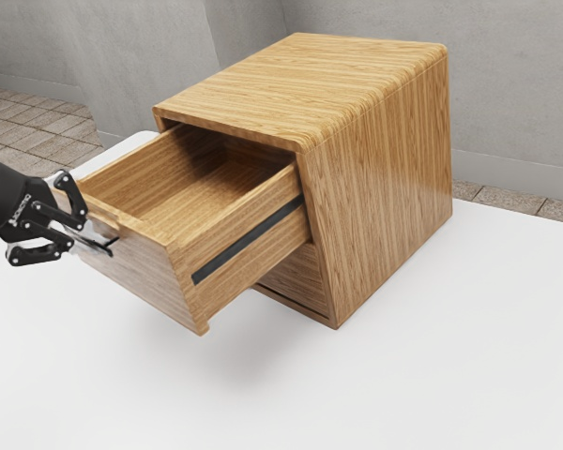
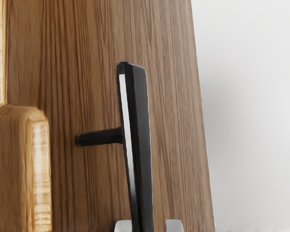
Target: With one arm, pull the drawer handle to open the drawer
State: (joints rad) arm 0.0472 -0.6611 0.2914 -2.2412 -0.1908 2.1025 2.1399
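A wooden cabinet [image 1: 375, 159] stands on the white table [image 1: 403, 375], and its upper drawer [image 1: 197, 202] is slid well out toward the exterior view's left, showing a bare inside. My black gripper [image 1: 80, 234] is at the drawer's front face, its fingers on two sides of the thin dark handle [image 1: 101, 246]. In the wrist view the black handle bar [image 2: 135, 154] stands off the drawer front [image 2: 87, 72] on a short post. The bar runs down between my two silver fingertips [image 2: 122, 225], with a clear gap between it and the right one.
A black slide rail [image 1: 249, 239] runs along the drawer's side. A lower drawer front [image 1: 296, 277] sits shut beneath it. The table spreads wide in front of and to the right of the cabinet. A tiled floor [image 1: 28, 122] and grey walls lie behind.
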